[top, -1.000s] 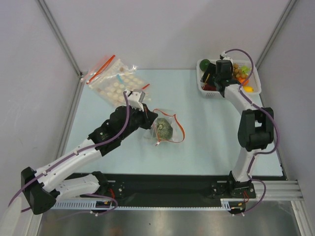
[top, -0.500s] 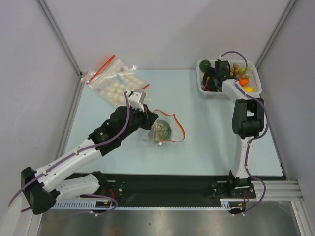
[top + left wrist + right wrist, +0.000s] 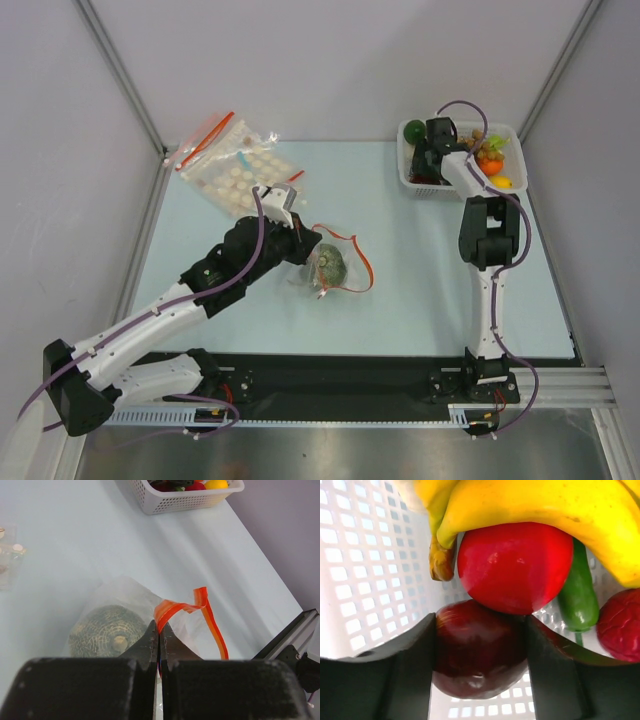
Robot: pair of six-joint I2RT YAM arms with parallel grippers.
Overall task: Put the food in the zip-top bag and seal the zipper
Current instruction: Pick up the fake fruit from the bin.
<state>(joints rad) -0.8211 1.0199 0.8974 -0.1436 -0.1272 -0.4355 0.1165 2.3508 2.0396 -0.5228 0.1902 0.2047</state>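
Both clamped: left hand [image 3: 159, 635] pinches zipper [image 3: 175, 607] of zip-top bag [image 3: 125, 587], right hand [image 3: 481, 650] grips dark red piece [image 3: 477, 660] in far-right-corner basket [image 3: 350, 555].

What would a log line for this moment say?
left jaws: shut on zipper | right jaws: clasping dark red piece in basket | bag: open, grey-green ball inside

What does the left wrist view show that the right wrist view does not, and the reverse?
Only the left wrist view: the left claw shut on the zipper of the zip-top bag, with the grey-green ball inside. Only the right wrist view: the right claw, its fingers on either side of a dark red piece. Both: the white basket.
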